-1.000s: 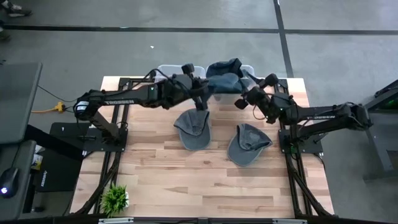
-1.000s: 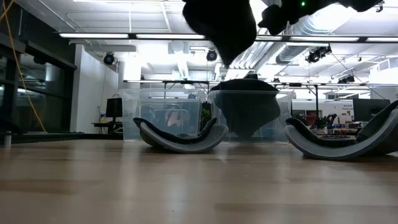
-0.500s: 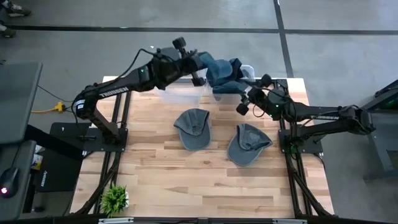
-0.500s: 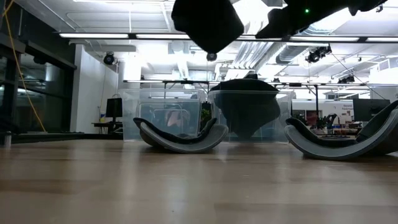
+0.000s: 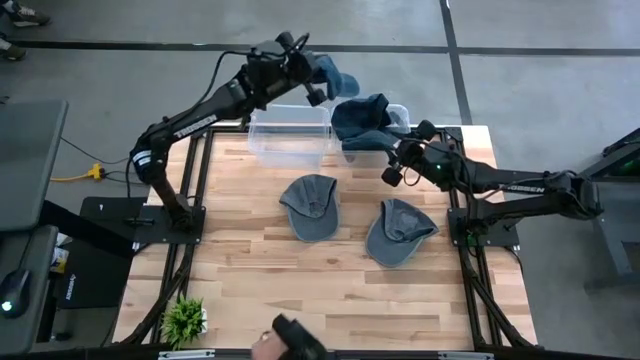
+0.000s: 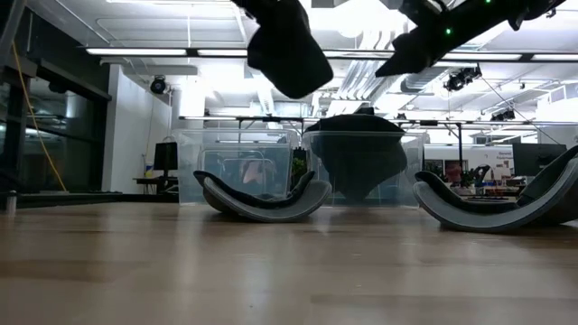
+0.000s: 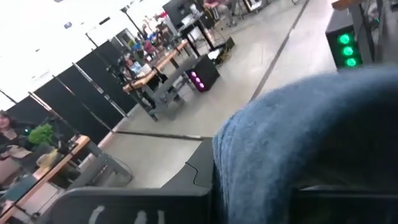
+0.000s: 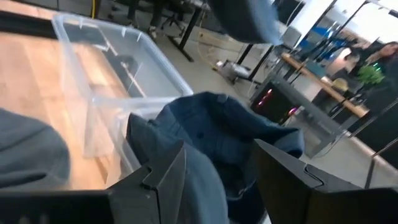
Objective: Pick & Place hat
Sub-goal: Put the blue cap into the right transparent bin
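My left tool (image 5: 322, 88) hangs above the empty clear bin (image 5: 290, 138); its opening is free, while hats (image 5: 362, 118) heap the neighbouring bin (image 5: 398, 112) beside my right tool (image 5: 392, 166).

A small green plant (image 5: 185, 319) sits at the near left corner of the wooden table (image 5: 260, 290). A computer mouse (image 5: 12, 288) lies on the desk further left.

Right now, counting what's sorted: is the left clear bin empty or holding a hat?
Empty: the left bin shows only its clear floor from above. The hats fill the right bin, and the left claw holds another hat.
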Robot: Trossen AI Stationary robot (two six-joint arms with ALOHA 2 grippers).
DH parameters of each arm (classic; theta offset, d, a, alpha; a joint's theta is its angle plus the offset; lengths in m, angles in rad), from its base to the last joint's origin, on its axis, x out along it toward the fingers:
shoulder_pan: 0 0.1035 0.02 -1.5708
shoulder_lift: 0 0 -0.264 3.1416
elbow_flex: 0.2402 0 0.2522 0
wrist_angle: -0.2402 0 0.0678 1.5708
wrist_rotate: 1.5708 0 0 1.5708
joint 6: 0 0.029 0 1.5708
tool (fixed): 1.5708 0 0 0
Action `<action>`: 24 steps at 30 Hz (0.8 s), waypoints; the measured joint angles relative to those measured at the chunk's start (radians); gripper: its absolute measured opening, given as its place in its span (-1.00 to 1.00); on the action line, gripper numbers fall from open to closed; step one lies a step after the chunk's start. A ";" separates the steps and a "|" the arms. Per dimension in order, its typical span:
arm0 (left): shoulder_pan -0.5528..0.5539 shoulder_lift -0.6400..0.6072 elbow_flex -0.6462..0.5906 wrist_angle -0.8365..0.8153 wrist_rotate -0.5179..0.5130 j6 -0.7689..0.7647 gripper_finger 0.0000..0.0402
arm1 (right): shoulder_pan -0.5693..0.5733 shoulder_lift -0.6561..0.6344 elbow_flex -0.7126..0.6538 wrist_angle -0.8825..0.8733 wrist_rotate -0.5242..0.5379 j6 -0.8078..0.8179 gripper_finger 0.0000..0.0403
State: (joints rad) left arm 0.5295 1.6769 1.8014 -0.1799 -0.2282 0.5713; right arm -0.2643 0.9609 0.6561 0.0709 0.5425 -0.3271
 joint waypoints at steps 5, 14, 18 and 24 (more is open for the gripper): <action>0.034 0.062 0.001 0.077 0.018 -0.001 -1.00 | -0.032 0.000 0.000 -0.046 -0.045 0.035 -0.12; 0.034 0.166 0.001 0.221 0.012 0.007 -1.00 | -0.038 0.000 0.000 -0.056 -0.055 0.039 -0.12; 0.035 0.209 0.001 0.269 0.012 0.008 -1.00 | -0.037 0.000 0.000 -0.074 -0.068 0.040 -0.12; 0.035 0.226 0.000 0.303 0.009 0.004 -1.00 | -0.037 0.000 0.000 -0.105 -0.080 0.059 -0.12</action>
State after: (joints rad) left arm 0.5640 1.9034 1.8019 0.1230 -0.2190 0.5751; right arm -0.3012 0.9611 0.6563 -0.0345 0.4629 -0.2684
